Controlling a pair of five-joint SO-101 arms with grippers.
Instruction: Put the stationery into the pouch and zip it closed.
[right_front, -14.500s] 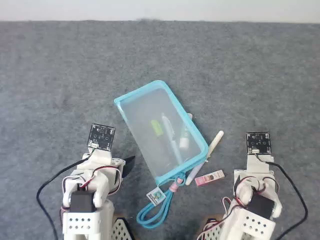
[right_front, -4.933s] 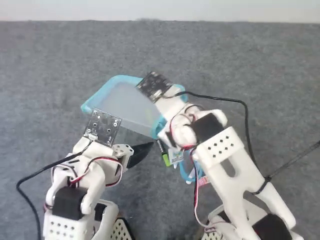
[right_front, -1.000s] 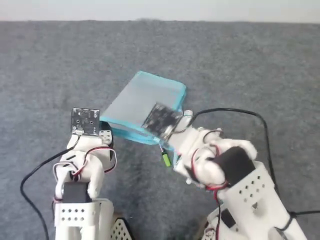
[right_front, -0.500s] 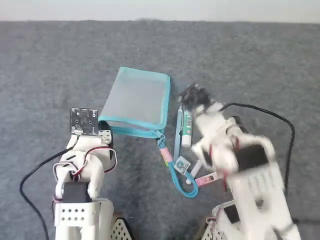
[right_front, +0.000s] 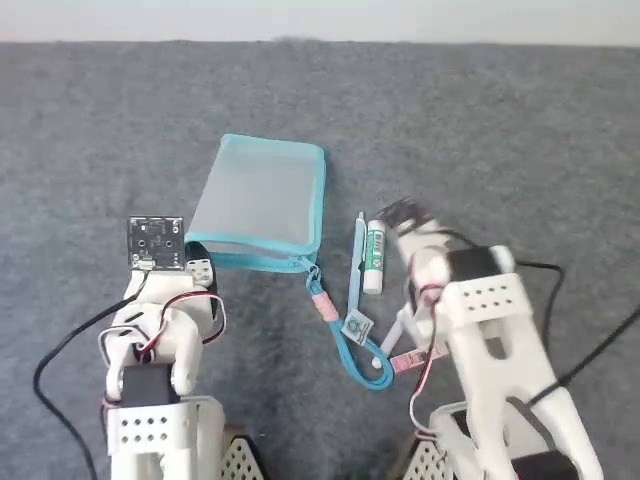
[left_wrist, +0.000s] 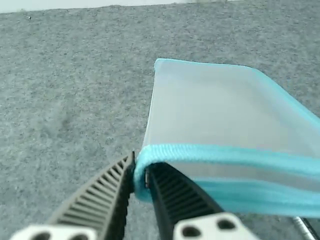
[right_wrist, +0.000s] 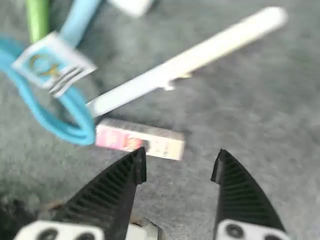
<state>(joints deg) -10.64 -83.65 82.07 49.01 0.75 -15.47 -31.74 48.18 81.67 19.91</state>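
1. The pouch (right_front: 262, 195) is lifted off the grey worktop (right_front: 480, 120) only at its near edge. It is frosted with a teal border. Nothing can be made out through its wall, and I cannot tell whether the zip is open.
2. The left claw (left_wrist: 140, 169) is clenched on the teal edge at the pouch's near corner. In the high view the wrist's camera board covers this grip.
3. The right claw (right_wrist: 181, 159) is released, its jaws spread and hanging just above the pink eraser (right_wrist: 140, 140) without touching it.
4. The eraser lies on the worktop outside the pouch. In the high view the right arm hides only its right end.
5. A white pen (right_wrist: 190, 62) lies beside the eraser. One end runs under the teal strap (right_front: 352, 348), and the arm covers most of it from above.
6. A blue pen (right_front: 356, 265) and a white tube (right_front: 374, 258) lie side by side, near the pouch's side edge.
7. A green marker (right_wrist: 37, 17) is cut off at the right wrist view's border, next to the strap's tag (right_wrist: 52, 65).
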